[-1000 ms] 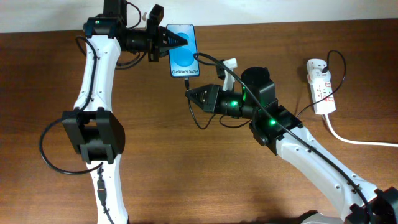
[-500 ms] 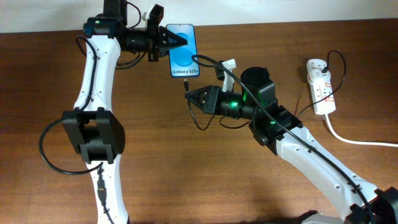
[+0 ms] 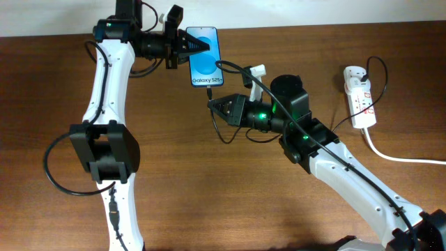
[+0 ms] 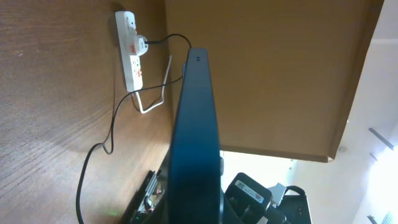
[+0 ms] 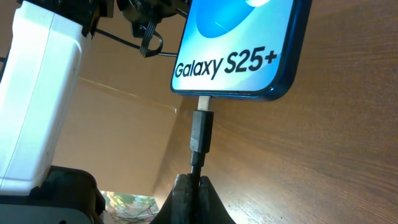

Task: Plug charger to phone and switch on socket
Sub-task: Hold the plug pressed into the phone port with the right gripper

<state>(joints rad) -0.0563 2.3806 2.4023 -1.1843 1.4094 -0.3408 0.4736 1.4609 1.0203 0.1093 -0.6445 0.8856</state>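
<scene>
Just below phone (image 5: 239, 37), charger (image 5: 201, 129) in right gripper (image 5: 191, 182).

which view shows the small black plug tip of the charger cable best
Right wrist: the small black plug tip fills the centre, metal end at the blue-screened black smartphone. Overhead shows it as a tiny speck; left wrist shows just the thin black cable, tip hidden.

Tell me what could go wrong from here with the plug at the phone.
The charger plug shows bare metal at the phone port; it may not be seated, and a skewed push could jam it.
The right gripper pinches the thin cable behind the plug, which may buckle.
The left gripper holds the phone well in from its edge; it could slip.
</scene>
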